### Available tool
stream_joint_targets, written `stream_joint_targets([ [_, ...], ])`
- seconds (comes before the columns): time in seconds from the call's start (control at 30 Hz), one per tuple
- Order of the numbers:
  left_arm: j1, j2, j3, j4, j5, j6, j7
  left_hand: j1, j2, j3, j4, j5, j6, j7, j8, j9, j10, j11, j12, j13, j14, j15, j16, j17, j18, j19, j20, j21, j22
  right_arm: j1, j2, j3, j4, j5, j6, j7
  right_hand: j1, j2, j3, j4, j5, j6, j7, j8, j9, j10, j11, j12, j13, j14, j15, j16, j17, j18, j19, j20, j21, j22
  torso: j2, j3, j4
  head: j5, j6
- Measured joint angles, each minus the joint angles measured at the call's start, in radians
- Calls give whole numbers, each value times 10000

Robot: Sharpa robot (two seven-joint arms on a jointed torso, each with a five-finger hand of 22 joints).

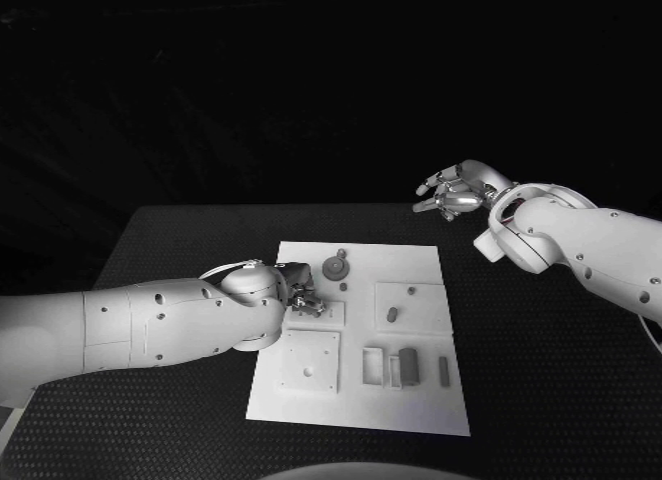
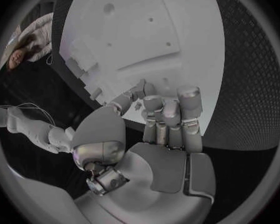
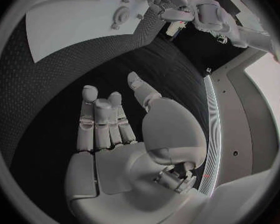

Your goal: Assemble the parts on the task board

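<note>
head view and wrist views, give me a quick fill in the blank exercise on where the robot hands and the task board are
1. The white task board lies on a table whose colour is ____.
2. The robot hand that works down at the board, fingers curled at its parts, is the ____ one.
3. The right robot hand is held off the board with its fingers ____ and nothing in them.
4. The round grey part sits near the board's ____ edge, away from the robot.

Missing words: black; left; apart; far
</note>
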Motion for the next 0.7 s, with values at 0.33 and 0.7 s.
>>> stream_joint_targets([
  [0.33, -69, -2, 5, -38, 10, -287, 22, 0, 0, 1, 1, 41, 4, 1, 82, 15, 14, 15, 0, 7, 26, 25, 0, 13, 0, 2, 1, 0, -1, -6, -11, 0, 2, 0, 8, 0, 0, 0, 0, 0, 0, -1, -2, 0, 0, 0, 0, -1, 1, 0, 0, 0, -9, 1, 0, 0, 0, 0, 0, 3, -8, -30, -33],
  [0.7, -77, -39, -3, -11, 11, -568, 37, -40, 39, 27, 27, 38, 60, 12, 139, 17, 76, 1, 0, 10, 79, -6, -2, 11, 0, 53, -16, 0, -1, -21, -18, -1, -1, 0, 21, 0, 0, 0, 0, 0, 0, 1, 40, 0, 0, 0, 0, -2, -9, 0, 0, 0, -8, 20, 0, 0, 0, 0, -4, 10, -8, -39, -34],
])
